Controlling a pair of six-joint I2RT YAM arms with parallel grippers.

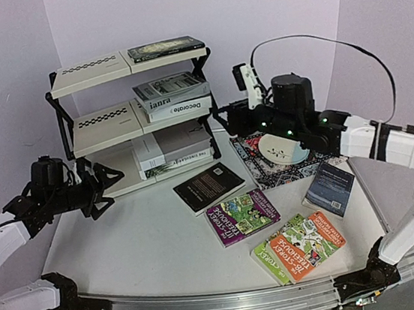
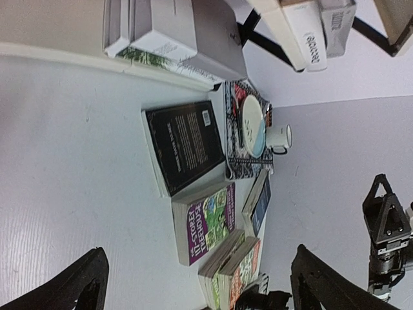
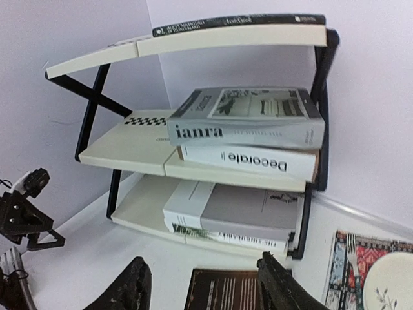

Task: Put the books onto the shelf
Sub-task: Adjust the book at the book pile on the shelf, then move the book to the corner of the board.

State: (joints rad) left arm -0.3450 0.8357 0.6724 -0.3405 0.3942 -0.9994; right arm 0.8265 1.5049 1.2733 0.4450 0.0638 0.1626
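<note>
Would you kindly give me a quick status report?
Left tool open, right tool open, both empty. Shelf holds five books; others lie on table. Nothing blocking shelf.

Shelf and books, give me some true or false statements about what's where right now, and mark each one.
1. The grey book lies on the Decorate book, on the middle board of the shelf. True.
2. The top board holds three books. False: it holds one dark book.
3. A black book lies flat on the table. True.
4. The left gripper is clamped on a book. False: it is open and empty.
</note>
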